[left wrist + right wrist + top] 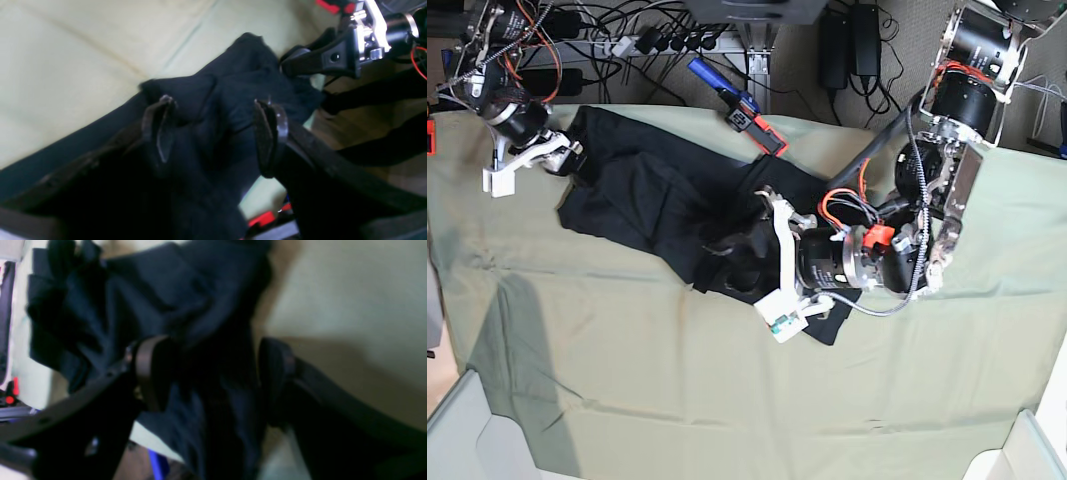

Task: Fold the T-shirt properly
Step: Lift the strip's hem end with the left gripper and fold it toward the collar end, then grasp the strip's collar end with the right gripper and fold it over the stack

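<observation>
The black T-shirt (657,200) lies crumpled on the pale green sheet, from the back left toward the middle. Its print, patch and label are hidden. My left gripper (737,262) is over the shirt's bunched near-right end. In the left wrist view its fingers (270,133) stand apart with black cloth (217,100) between them. My right gripper (577,158) is at the shirt's far left corner. In the right wrist view its fingers (150,373) also stand apart around a dark fold (150,290). The right gripper also shows in the left wrist view (300,56).
The green sheet (627,380) covers the table. Cables and a power strip (627,40) run along the back edge. A blue and red tool (742,112) lies at the back middle. White bins stand at the front corners (467,430).
</observation>
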`<control>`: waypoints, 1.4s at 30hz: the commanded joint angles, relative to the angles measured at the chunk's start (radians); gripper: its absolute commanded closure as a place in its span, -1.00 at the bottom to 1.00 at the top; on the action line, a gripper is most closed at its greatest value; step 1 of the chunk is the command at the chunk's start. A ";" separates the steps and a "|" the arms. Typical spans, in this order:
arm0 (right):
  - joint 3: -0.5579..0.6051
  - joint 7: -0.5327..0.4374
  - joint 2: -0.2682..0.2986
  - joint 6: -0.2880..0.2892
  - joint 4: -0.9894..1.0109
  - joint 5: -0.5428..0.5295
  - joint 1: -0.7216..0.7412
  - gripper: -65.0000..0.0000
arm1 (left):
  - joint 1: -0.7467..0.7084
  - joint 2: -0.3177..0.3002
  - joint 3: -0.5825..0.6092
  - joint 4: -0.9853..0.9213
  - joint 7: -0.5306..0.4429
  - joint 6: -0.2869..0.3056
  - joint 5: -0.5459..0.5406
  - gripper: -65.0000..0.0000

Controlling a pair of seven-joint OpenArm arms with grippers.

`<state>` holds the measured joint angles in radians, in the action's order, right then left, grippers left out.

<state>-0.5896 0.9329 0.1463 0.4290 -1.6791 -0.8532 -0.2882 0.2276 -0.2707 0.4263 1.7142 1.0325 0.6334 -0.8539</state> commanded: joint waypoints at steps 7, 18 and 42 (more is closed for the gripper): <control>0.010 -0.016 -0.039 0.066 -0.014 -0.014 0.035 -0.24 | 0.021 -0.088 -0.137 0.017 -0.022 0.026 -0.056 -0.22; 0.010 -0.069 -0.044 0.066 -0.014 0.054 0.038 1.00 | 0.018 -0.179 -0.182 0.017 -0.020 0.026 -0.055 -0.22; -0.212 -0.098 0.299 0.065 0.034 0.104 0.031 1.00 | -0.063 -0.231 -0.289 0.016 0.012 -0.005 -0.047 -0.22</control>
<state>-0.7925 0.8574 0.4217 0.4286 -1.6302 -0.7311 -0.2657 0.1448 -0.4931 0.1444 1.7142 1.0630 0.6250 -0.8837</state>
